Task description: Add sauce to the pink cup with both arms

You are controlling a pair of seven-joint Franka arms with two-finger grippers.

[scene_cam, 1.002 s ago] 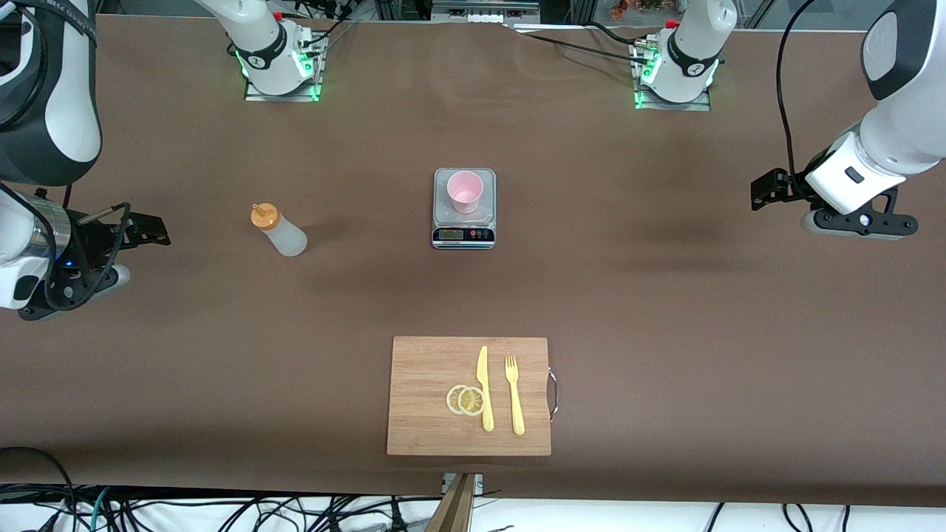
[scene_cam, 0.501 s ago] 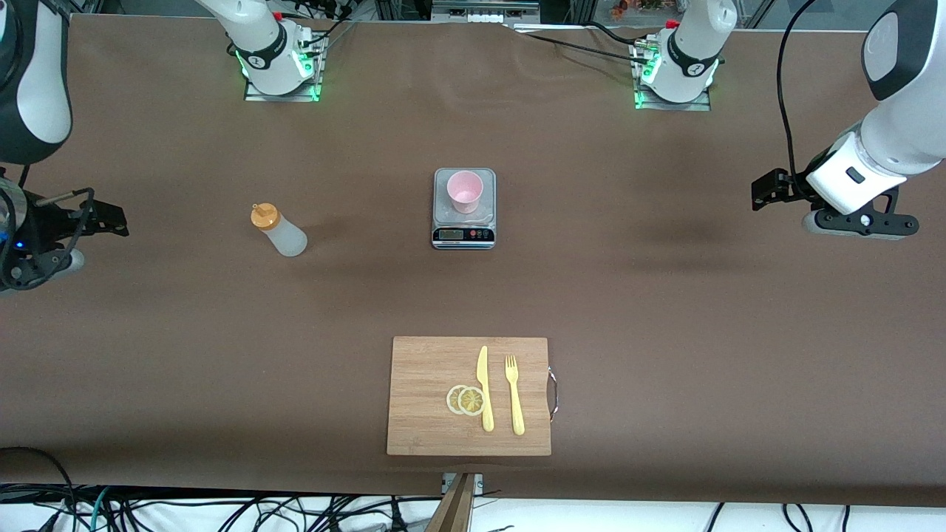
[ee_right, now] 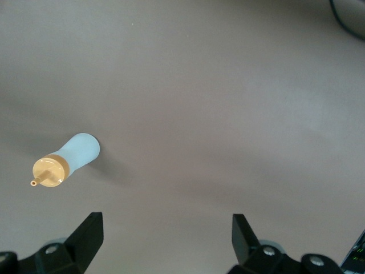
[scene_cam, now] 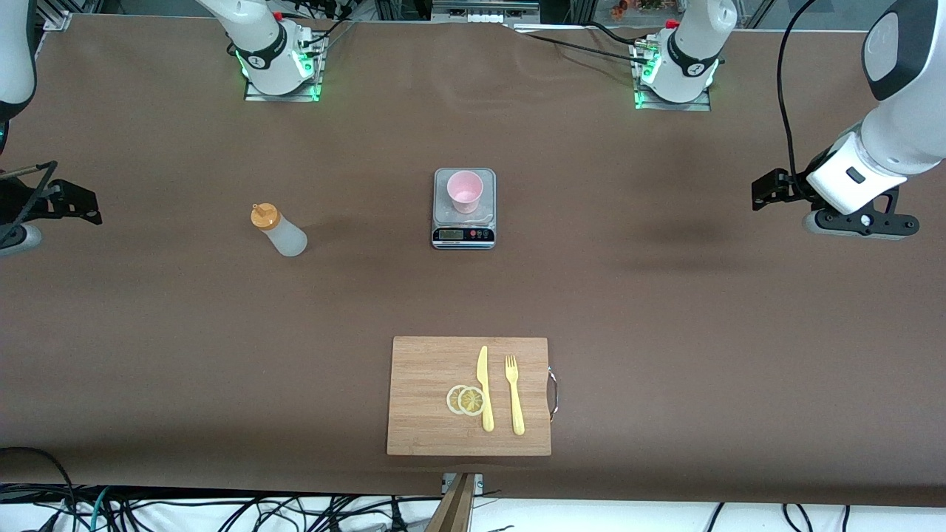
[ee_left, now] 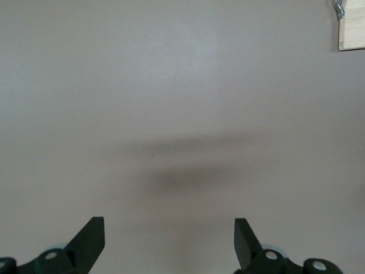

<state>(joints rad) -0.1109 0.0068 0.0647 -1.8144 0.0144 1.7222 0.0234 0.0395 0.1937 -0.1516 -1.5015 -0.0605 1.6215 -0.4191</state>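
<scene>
You see a brown-covered bench (scene_cam: 665,310) under even light, with black cables (scene_cam: 222,510) tangled along the floor at its near edge.

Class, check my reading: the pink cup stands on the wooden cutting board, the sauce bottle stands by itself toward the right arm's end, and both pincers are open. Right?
One error: the pink cup stands on the silver scale, not the cutting board, as the front view shows. The sauce bottle and the open pincers are as stated.
</scene>
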